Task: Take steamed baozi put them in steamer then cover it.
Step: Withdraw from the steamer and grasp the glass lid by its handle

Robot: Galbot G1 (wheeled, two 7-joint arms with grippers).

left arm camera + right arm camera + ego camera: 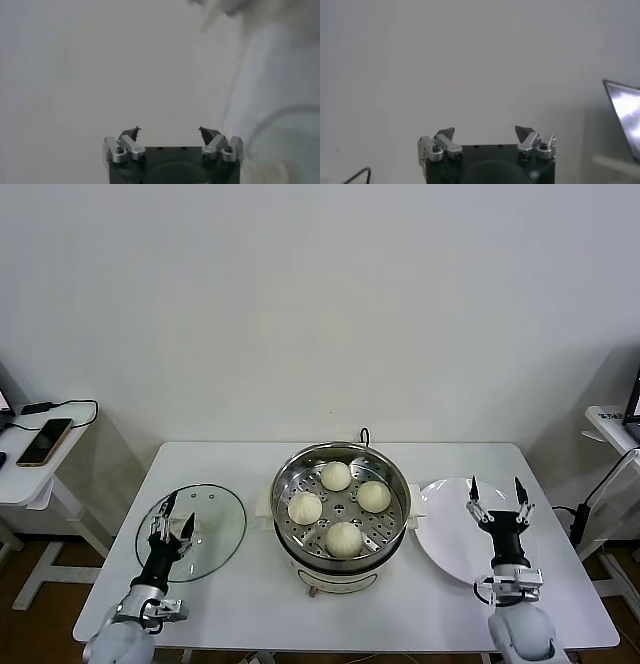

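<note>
The shiny steel steamer (283, 486) stands in the middle of the white table, uncovered. On its perforated tray lie several cream-white baozi, among them one at the back (336, 476), one at the left (305, 508) and one at the front (344, 539). The clear glass lid (215, 529) lies flat on the table left of the steamer. My left gripper (179, 509) (169, 131) points upward over the lid, open and empty. My right gripper (496, 493) (485, 132) points upward over the white plate (448, 529), open and empty.
The plate to the right of the steamer holds nothing. A side table with a phone (44, 441) stands at the far left. A second small table (612, 424) and cables are at the far right. A bare white wall is behind the table.
</note>
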